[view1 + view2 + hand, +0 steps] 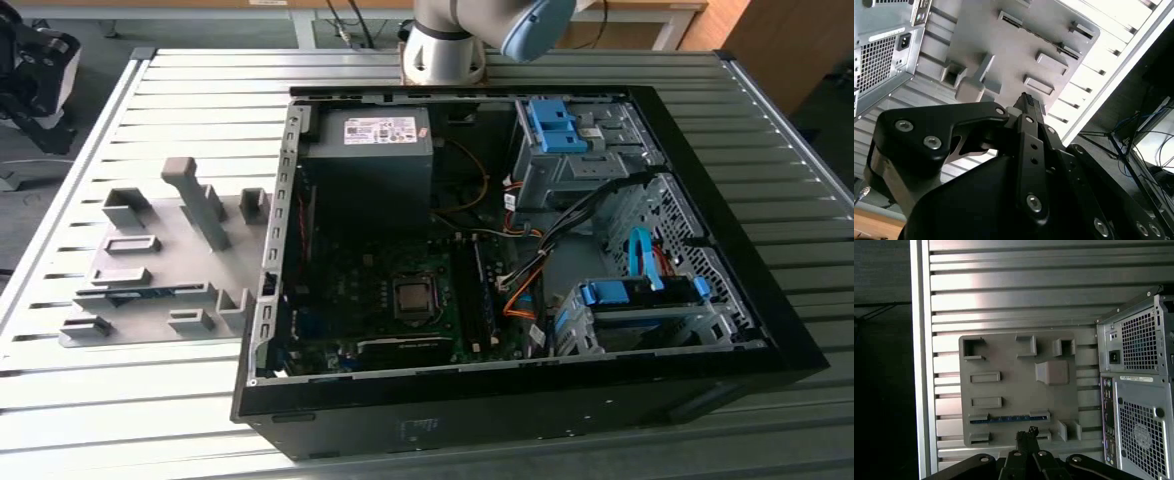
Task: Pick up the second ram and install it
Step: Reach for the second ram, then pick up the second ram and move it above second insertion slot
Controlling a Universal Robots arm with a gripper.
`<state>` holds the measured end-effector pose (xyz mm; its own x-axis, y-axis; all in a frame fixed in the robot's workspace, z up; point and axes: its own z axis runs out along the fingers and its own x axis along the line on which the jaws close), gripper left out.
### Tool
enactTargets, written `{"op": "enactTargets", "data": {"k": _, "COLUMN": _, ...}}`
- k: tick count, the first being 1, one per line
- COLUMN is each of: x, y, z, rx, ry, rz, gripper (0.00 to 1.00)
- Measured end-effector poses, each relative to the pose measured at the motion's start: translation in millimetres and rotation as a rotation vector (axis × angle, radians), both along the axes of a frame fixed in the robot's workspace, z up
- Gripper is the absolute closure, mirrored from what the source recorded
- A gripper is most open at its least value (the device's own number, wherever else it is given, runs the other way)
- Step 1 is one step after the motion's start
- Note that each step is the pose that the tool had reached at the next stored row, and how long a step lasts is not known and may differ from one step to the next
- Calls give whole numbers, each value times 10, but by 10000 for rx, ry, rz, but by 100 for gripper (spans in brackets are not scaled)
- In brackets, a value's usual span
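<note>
The second ram is a thin blue-green stick lying on edge between two blocks of the grey fixture plate. In the exterior view the ram sits near the fixture's front, at that view's left of the open computer case. My gripper hangs well above the fixture, its black fingertips close together with nothing between them. The gripper looks the same in the second wrist view. The motherboard's long black slots run beside the processor socket.
Tall grey blocks stand up from the fixture plate. The case's metal side wall rises between fixture and motherboard. Cables and blue drive cages crowd the case at the exterior view's right. The slatted table's edge lies beyond the fixture.
</note>
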<state>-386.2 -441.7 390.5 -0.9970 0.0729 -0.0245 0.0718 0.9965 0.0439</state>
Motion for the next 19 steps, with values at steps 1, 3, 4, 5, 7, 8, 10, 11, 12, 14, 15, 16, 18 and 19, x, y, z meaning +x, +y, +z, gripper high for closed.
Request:
{"op": "enactTargets", "data": {"k": 1, "x": -30, "y": -6, "z": 0, "rx": -1, "ry": 1, "rz": 0, "gripper": 89}}
{"op": "enactTargets", "data": {"k": 3, "x": -25, "y": -5, "z": -1, "rx": -4, "ry": 0, "rz": 0, "gripper": 89}}
{"op": "enactTargets", "data": {"k": 4, "x": -13, "y": -5, "z": -2, "rx": -5, "ry": 2, "rz": 0, "gripper": 89}}
{"op": "enactTargets", "data": {"k": 5, "x": -13, "y": -5, "z": -2, "rx": -5, "ry": 0, "rz": 0, "gripper": 89}}
{"op": "enactTargets", "data": {"k": 7, "x": -12, "y": -5, "z": -2, "rx": -6, "ry": 1, "rz": -2, "gripper": 89}}
{"op": "enactTargets", "data": {"k": 8, "x": -12, "y": -5, "z": -3, "rx": -5, "ry": 0, "rz": -2, "gripper": 89}}
{"op": "enactTargets", "data": {"k": 10, "x": 23, "y": -5, "z": -3, "rx": -5, "ry": 0, "rz": -1, "gripper": 89}}
{"op": "enactTargets", "data": {"k": 11, "x": 23, "y": -5, "z": -2, "rx": -6, "ry": 0, "rz": -1, "gripper": 89}}
{"op": "enactTargets", "data": {"k": 12, "x": 24, "y": -5, "z": -3, "rx": -5, "ry": 0, "rz": -1, "gripper": 89}}
{"op": "enactTargets", "data": {"k": 14, "x": 24, "y": -5, "z": -3, "rx": -5, "ry": 0, "rz": -1, "gripper": 89}}
{"op": "enactTargets", "data": {"k": 15, "x": 25, "y": -5, "z": -2, "rx": -5, "ry": 0, "rz": -1, "gripper": 89}}
{"op": "enactTargets", "data": {"k": 16, "x": 25, "y": -5, "z": -3, "rx": -5, "ry": 0, "rz": -1, "gripper": 89}}
{"op": "enactTargets", "data": {"k": 18, "x": 26, "y": -5, "z": -3, "rx": -6, "ry": 0, "rz": -1, "gripper": 89}}
{"op": "enactTargets", "data": {"k": 19, "x": 26, "y": -5, "z": -3, "rx": -5, "ry": 0, "rz": 0, "gripper": 89}}
